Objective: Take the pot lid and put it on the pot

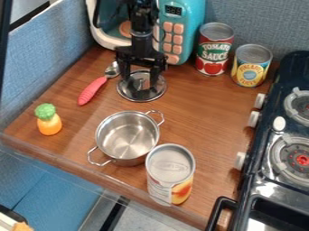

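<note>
Pot lid under my spread claw

I have the gripper [141,82] over the lid [140,94], its two fingers apart. The lid lies on the wooden counter [208,106], near the pink-handled utensil [91,90]. Nearer my camera, the pot [127,136] stands uncovered, a peach-labelled can [170,169] right by it.

Glossy metal pot [127,136] on smooth, wood-grained counter [208,106].
Lid [141,81] has shiny metal rim; microwave [187,12] looks smooth plastic; wall panel [262,22] appears matt, cloth-like; stove [270,195] surface is glossy.
</note>
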### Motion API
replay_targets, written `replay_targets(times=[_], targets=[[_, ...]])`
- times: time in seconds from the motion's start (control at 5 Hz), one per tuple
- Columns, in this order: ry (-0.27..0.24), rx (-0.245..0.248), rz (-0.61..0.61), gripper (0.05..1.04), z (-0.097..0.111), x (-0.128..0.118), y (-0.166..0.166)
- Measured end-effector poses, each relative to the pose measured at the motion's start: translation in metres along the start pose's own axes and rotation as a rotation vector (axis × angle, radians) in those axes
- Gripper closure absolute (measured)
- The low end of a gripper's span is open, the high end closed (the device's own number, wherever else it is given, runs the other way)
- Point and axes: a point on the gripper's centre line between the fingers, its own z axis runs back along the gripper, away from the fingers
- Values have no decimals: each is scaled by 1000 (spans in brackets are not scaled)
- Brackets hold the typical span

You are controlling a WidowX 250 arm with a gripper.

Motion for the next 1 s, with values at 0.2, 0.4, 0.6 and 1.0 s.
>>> replay_targets(times=[0.2,0.4,0.6,1.0], targets=[[0,-2,-13,418,0,0,-3],[-6,-7,-11,721,1,1,-4],[2,-9,3,931,0,-1,-3],[-16,-96,84,1030,31,-2,5]])
